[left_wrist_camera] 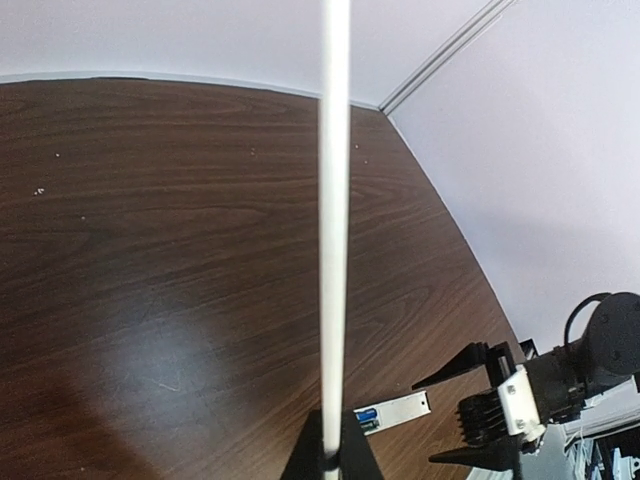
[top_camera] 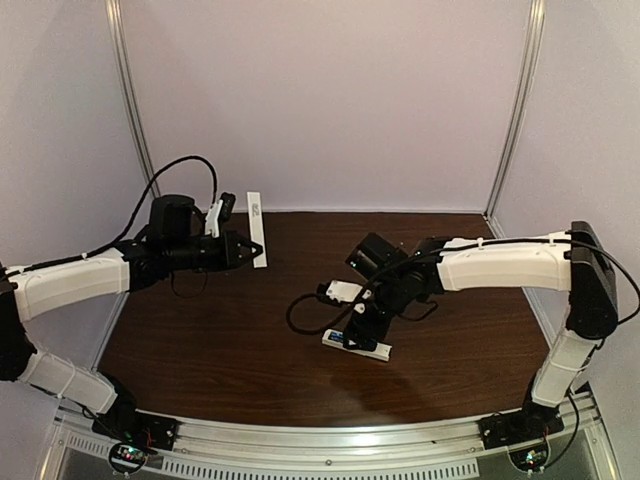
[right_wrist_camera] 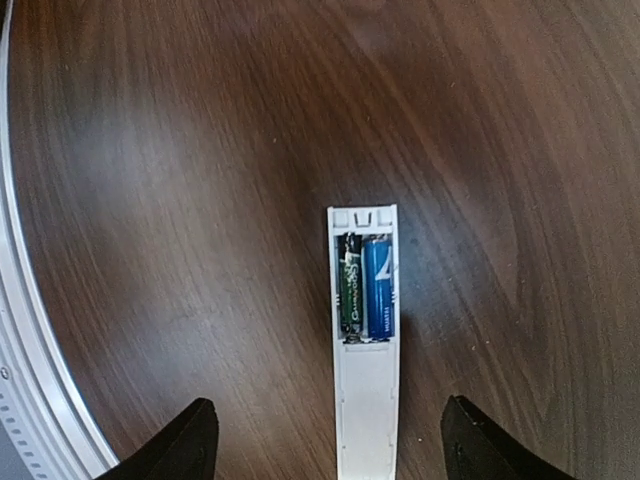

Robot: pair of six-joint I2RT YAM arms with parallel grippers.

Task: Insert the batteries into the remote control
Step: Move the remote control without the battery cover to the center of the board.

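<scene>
The white remote control point(right_wrist_camera: 366, 400) lies on the table with its battery recess facing up. Two batteries sit side by side in the recess, a blue one point(right_wrist_camera: 379, 288) and a dark green one point(right_wrist_camera: 350, 284). My right gripper point(right_wrist_camera: 328, 420) is open and empty just above the remote, with one finger on each side of it; in the top view it point(top_camera: 366, 322) hovers over the remote point(top_camera: 357, 346). My left gripper point(top_camera: 243, 250) is shut on the thin white cover strip point(top_camera: 256, 228) and holds it above the table's far left. The strip point(left_wrist_camera: 333, 250) runs up from my left gripper point(left_wrist_camera: 333, 458).
The dark wooden table point(top_camera: 250, 330) ends at a metal rail point(right_wrist_camera: 40, 380) close to the remote. Pale walls with metal corner posts point(top_camera: 515, 110) stand at the back and sides. The left wrist view also shows the remote point(left_wrist_camera: 405, 410) and the right gripper point(left_wrist_camera: 480, 412).
</scene>
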